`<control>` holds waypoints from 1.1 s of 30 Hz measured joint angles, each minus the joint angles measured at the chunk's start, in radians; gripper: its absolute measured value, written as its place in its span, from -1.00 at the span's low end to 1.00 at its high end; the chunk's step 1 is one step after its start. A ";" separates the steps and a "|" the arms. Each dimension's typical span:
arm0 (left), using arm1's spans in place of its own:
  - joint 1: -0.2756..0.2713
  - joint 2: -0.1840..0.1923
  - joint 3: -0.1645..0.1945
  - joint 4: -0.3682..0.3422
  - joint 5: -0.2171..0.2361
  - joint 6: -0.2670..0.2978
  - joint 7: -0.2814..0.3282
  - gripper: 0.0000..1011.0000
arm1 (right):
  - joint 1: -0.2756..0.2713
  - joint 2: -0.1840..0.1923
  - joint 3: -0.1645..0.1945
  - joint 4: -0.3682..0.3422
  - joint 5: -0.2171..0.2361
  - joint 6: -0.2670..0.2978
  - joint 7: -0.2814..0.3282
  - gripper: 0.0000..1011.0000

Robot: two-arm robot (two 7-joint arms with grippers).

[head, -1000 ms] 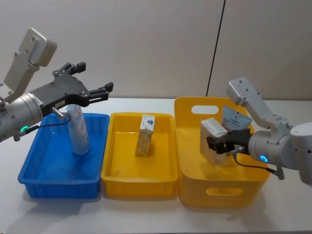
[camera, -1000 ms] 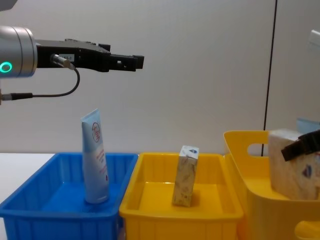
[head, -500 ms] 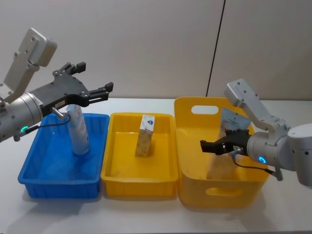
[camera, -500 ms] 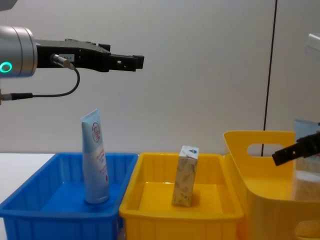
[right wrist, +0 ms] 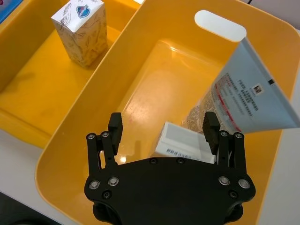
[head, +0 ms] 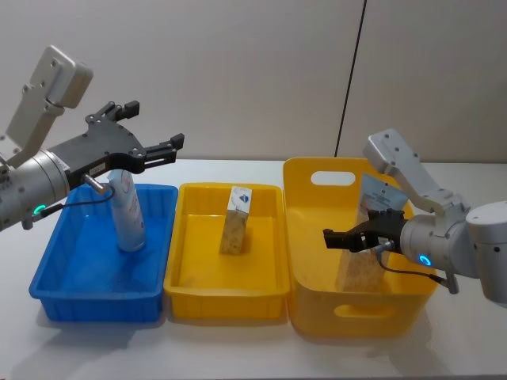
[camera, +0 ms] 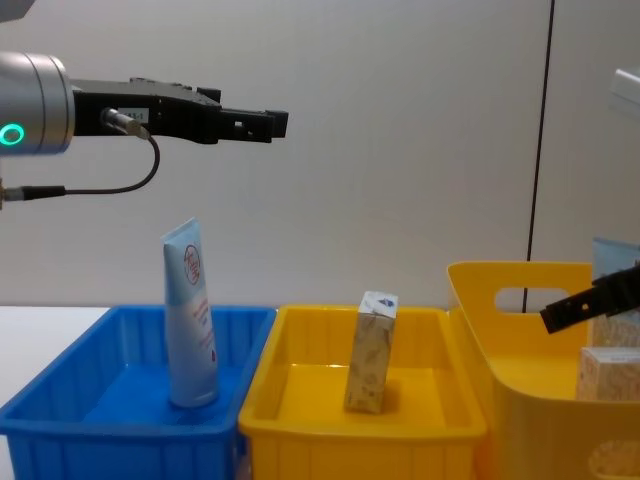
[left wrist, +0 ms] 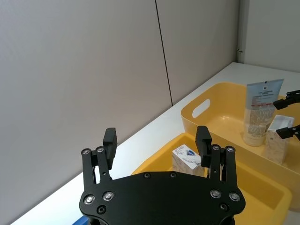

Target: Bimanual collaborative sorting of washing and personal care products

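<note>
A pale blue-white tube [head: 127, 210] stands upright in the blue bin [head: 59, 277], also seen as the tube [camera: 190, 315]. My left gripper [head: 155, 124] hangs open and empty above it. A beige carton [head: 236, 221] stands in the middle yellow bin [head: 226, 301]. In the large yellow bin [head: 317, 317], another tube [right wrist: 248, 101] leans beside a second carton [right wrist: 183, 143] resting on the floor. My right gripper [right wrist: 162, 129] hovers open just above that carton, holding nothing; in the head view the right gripper [head: 331, 237] is over the bin's middle.
The three bins sit side by side on a white table [head: 230, 348], with a plain wall behind. The large bin's rim and handle cut-out [head: 333, 177] stand higher than the other two bins. The table in front of the bins is bare.
My right gripper opened and let go of the carton it held raised; the carton dropped to the floor of the large yellow bin. The left arm has not moved.
</note>
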 joint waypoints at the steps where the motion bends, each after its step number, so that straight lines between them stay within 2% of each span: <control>1: 0.000 0.000 0.000 0.000 0.000 0.000 0.000 0.98 | 0.000 0.000 0.000 0.000 0.000 0.000 0.000 0.98; 11: 0.000 0.000 0.000 0.000 0.000 0.000 0.000 0.98 | -0.005 -0.001 0.003 -0.004 -0.001 -0.008 0.004 0.98; 25: 0.000 0.000 0.000 0.000 0.000 0.000 0.000 0.98 | -0.042 -0.012 0.040 -0.052 0.018 -0.074 0.020 0.98; 33: 0.012 -0.003 0.001 -0.004 0.008 -0.005 0.017 0.98 | -0.047 -0.012 0.040 -0.052 0.021 -0.090 0.018 0.98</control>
